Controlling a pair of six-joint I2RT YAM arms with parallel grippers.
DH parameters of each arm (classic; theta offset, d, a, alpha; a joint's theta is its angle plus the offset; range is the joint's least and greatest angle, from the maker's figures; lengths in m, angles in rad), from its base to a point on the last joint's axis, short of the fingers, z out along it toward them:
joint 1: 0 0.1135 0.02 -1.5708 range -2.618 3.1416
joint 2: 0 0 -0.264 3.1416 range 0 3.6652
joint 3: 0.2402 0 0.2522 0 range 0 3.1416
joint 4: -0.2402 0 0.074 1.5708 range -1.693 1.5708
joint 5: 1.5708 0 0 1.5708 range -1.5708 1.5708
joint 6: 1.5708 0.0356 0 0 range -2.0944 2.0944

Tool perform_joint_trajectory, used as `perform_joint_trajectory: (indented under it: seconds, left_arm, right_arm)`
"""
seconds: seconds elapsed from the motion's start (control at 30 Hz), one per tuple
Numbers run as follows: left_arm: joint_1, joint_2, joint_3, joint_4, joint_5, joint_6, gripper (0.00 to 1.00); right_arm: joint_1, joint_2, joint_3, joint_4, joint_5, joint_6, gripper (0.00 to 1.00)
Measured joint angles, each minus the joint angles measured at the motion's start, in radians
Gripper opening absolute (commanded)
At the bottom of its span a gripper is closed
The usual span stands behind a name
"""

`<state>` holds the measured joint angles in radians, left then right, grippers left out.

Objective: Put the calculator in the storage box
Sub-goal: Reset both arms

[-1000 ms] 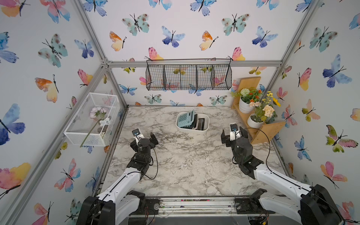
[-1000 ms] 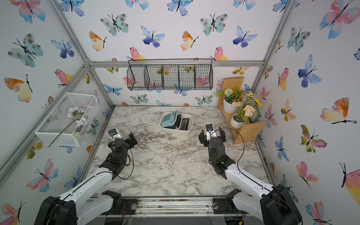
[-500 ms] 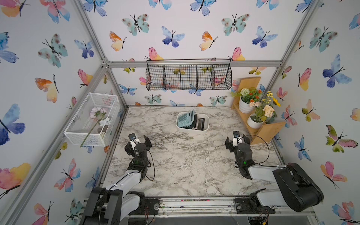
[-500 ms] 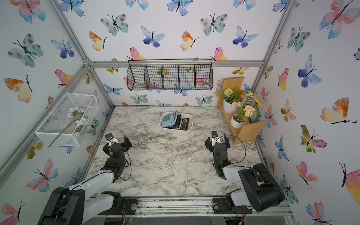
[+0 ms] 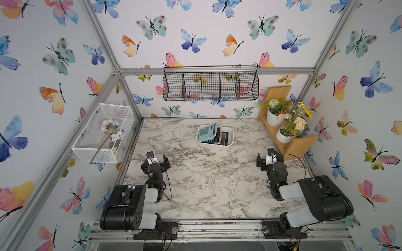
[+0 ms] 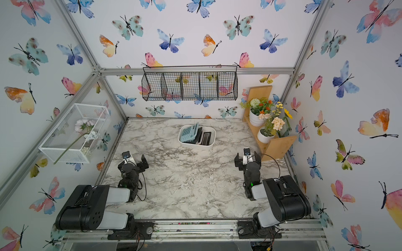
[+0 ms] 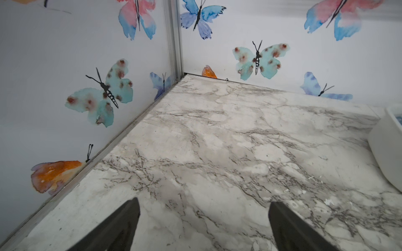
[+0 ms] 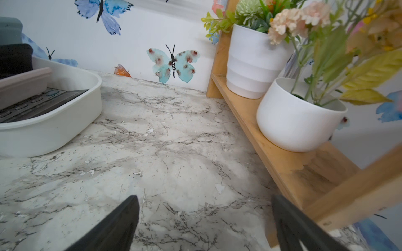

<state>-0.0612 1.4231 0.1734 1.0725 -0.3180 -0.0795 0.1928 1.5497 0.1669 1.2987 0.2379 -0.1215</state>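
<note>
Rt of storage box [image 5: 214, 145]: shelf [image 5: 299, 146] w/ flowerpots [image 5: 282, 138]

the marble-patterned tabletop [image 5: 206, 184] carries the white storage box [image 5: 215, 145] near its back and a wooden plant stand [image 5: 300, 143] along its right edge.

Storage box [image 5: 217, 146] [image 6: 196, 145]: shallow white plastic tub, rounded corners, solid walls. It sits upright on the marble table [image 5: 195, 184], far middle, near the back wall. It holds several calculators; exact count unclear. Teal calculator [image 5: 206, 132] [image 6: 188, 132] is at the box's left side in both top views, keys up, tilted, its far end poking above the rim, propped on a dark calculator [image 5: 215, 136] beneath. Black calculator [image 5: 224, 138] [image 6: 205, 138] lies lower on the right side, inside the walls. In the right wrist view it slopes down inside the box [image 8: 54, 130], keys showing [image 8: 39, 102].
</note>
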Motion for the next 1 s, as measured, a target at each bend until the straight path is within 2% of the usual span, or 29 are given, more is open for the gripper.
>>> perform_joint_trajectory:
  seconds: [0.07, 0.3, 1.0]
  left_arm:
    - [-0.005, -0.002, 0.0, 0.002, 0.012, 0.005, 0.99]
    - [-0.006, -0.005, 0.004, 0.026, 0.027, 0.012, 0.99]
    - [-0.006, -0.005, 0.005, 0.026, 0.03, 0.013, 0.99]
  right_arm:
    - [-0.026, 0.043, -0.007, 0.017, -0.013, 0.017, 0.98]
    - [-0.083, 0.038, 0.088, -0.07, -0.105, 0.077, 0.98]
    - [-0.087, 0.035, 0.089, -0.108, -0.127, 0.095, 0.98]
